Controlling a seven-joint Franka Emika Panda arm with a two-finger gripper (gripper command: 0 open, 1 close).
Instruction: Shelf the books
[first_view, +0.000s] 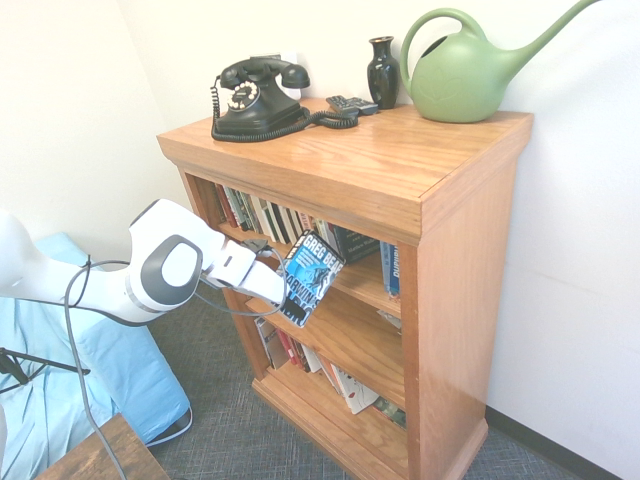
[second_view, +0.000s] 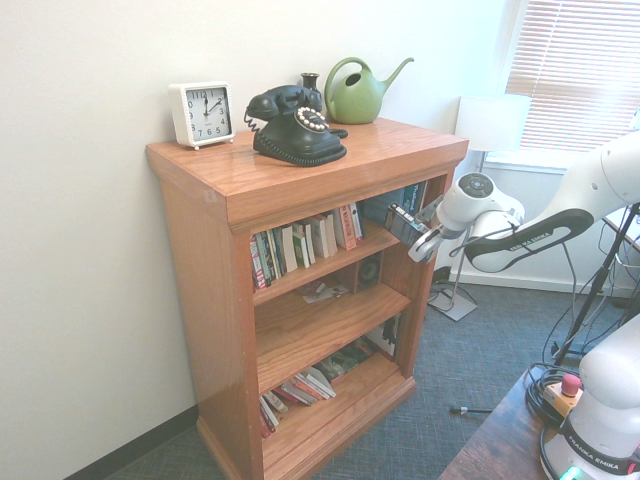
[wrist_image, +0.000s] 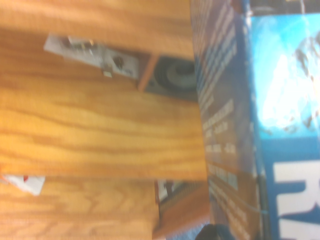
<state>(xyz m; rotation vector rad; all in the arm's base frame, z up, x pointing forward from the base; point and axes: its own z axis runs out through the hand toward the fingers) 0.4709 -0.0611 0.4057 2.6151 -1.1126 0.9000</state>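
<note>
The book (first_view: 311, 277) has a blue pictured cover with white "GREG BEAR" lettering. It hangs tilted in front of the wooden bookcase (first_view: 380, 150), at the level of the top shelf's front edge. My gripper (first_view: 281, 286) is shut on its lower left side. From the other side, the gripper (second_view: 424, 241) holds the book (second_view: 401, 223) at the right end of the top shelf opening, beside the row of shelved books (second_view: 300, 245). In the wrist view the blue cover (wrist_image: 285, 115) shows close up, with a shelf board (wrist_image: 100, 130) beyond it.
On the bookcase top stand a black telephone (first_view: 258, 97), a dark vase (first_view: 382, 70), a green watering can (first_view: 465, 75) and a white clock (second_view: 202, 113). The middle shelf (first_view: 350, 335) holds a loose paper (second_view: 322, 292). Leaning books (first_view: 345, 385) lie on the bottom shelf.
</note>
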